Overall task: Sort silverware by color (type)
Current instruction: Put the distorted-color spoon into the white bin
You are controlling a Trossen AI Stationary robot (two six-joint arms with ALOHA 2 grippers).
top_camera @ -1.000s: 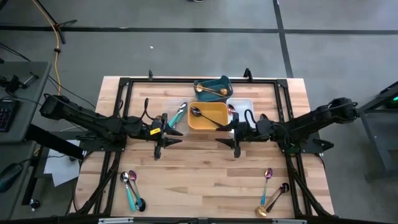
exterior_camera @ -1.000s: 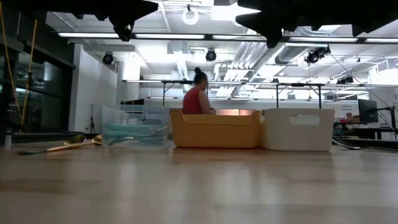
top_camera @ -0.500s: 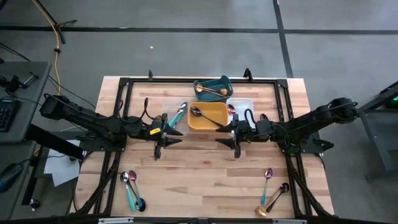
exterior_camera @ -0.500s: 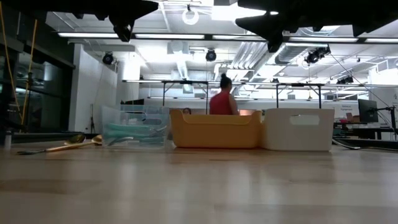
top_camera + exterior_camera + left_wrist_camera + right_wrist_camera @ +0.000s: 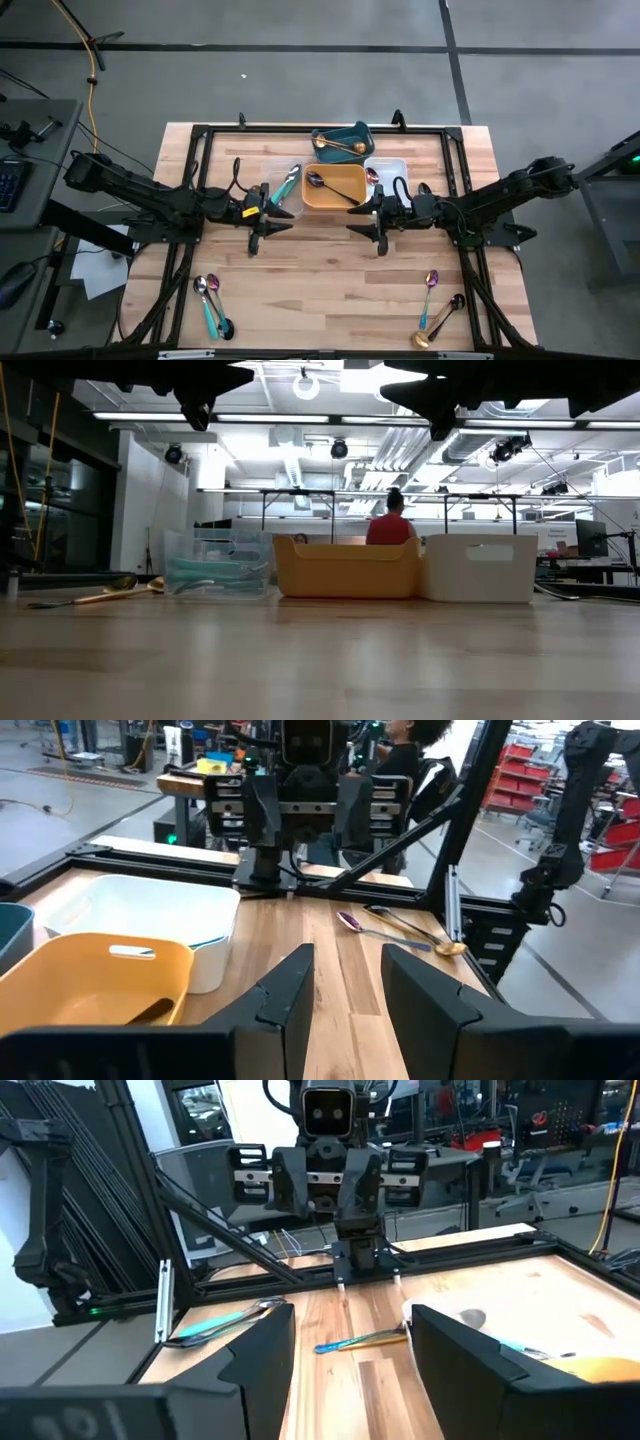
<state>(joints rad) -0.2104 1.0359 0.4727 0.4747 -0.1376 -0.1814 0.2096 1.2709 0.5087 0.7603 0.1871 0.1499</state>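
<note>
Both grippers hover open over the middle of the table, holding nothing: my left gripper (image 5: pixel 262 224) is just near of the clear tray (image 5: pixel 281 186), and my right gripper (image 5: pixel 377 224) is just near of the orange tray (image 5: pixel 336 190). Loose silverware lies flat on the wood. Teal-handled and pinkish spoons (image 5: pixel 211 303) sit near the near-left corner. A pink-purple spoon (image 5: pixel 430 290), a black one (image 5: pixel 452 305) and a gold one (image 5: pixel 424 338) sit near the near-right corner. The left wrist view shows that right-hand group (image 5: pixel 400 930) and the right wrist view shows the teal-handled ones (image 5: pixel 215 1325).
Four trays cluster at the far middle. The clear one holds a teal-handled utensil (image 5: pixel 288 182) and the orange one a dark spoon (image 5: pixel 318 181). The white one (image 5: pixel 388 168) holds a pink spoon, and the teal one (image 5: pixel 342 140) a gold spoon. A black frame (image 5: pixel 200 130) rims the table. A person (image 5: pixel 392 525) is far behind.
Both arms have kept still. In the room behind the table, the person in red has walked toward the right.
</note>
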